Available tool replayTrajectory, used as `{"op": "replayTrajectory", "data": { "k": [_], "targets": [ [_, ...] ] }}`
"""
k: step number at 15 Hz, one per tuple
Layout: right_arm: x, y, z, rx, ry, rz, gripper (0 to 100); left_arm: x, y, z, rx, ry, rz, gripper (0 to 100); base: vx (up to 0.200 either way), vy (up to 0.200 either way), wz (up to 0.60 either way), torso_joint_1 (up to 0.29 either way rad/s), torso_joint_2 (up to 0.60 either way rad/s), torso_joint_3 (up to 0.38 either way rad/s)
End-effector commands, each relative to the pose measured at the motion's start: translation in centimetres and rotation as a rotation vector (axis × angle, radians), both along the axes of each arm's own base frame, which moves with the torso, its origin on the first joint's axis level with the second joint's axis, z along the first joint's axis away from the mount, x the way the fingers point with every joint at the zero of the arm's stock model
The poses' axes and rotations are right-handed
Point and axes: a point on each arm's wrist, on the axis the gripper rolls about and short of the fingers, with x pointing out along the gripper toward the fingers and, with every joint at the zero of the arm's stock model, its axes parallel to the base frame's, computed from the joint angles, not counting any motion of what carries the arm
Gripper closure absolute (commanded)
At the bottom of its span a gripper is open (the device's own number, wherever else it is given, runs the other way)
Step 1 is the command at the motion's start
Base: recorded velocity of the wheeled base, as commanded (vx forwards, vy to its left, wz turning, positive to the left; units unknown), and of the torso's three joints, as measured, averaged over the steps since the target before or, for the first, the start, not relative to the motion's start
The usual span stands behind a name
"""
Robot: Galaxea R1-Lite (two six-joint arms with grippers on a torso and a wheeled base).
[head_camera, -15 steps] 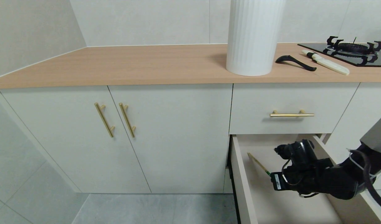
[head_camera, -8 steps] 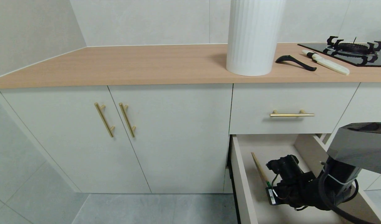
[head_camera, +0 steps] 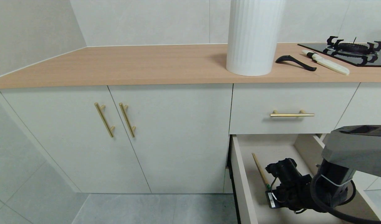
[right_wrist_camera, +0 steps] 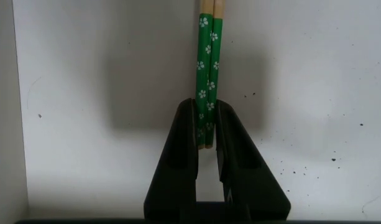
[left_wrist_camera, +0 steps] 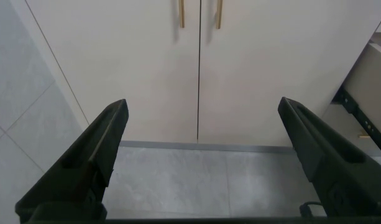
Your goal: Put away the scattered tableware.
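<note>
Right gripper (right_wrist_camera: 206, 112) sits low inside the open drawer (head_camera: 240, 180), jaws pinched narrowly on the green flowered ends of the chopsticks (right_wrist_camera: 209, 50). The sticks lie close to the drawer floor near its left wall, and look positioned for release there. Left gripper (left_wrist_camera: 202, 106) is left of the drawer, facing the cupboard doors (left_wrist_camera: 252, 68), jaws wide apart and holding nothing. Black spoon (head_camera: 294, 61) and knife (head_camera: 325, 62) lie on the table (head_camera: 147, 65) above the drawer, not yet stowed.

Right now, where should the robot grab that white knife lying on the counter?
The knife lies flat, so come down from above and grip the dark-banded handle, the end nearer the stove; the blade points toward the front of the counter.
</note>
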Motion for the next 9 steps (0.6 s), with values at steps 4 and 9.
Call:
{"op": "replayTrajectory", "data": {
  "k": [4, 9],
  "targets": [
    [0.01, 0.02, 0.09, 0.002, -0.002, 0.000, 0, 0.00, 0.00, 0.00, 0.000, 0.000, 0.000, 0, 0.000, 0.000, 0.00, 0.000, 0.00, 0.000],
    [0.06, 0.04, 0.63, 0.007, -0.019, 0.000, 0, 0.00, 0.00, 0.00, 0.000, 0.000, 0.000, 0, 0.000, 0.000, 0.00, 0.000, 0.00, 0.000]
  ]
}}
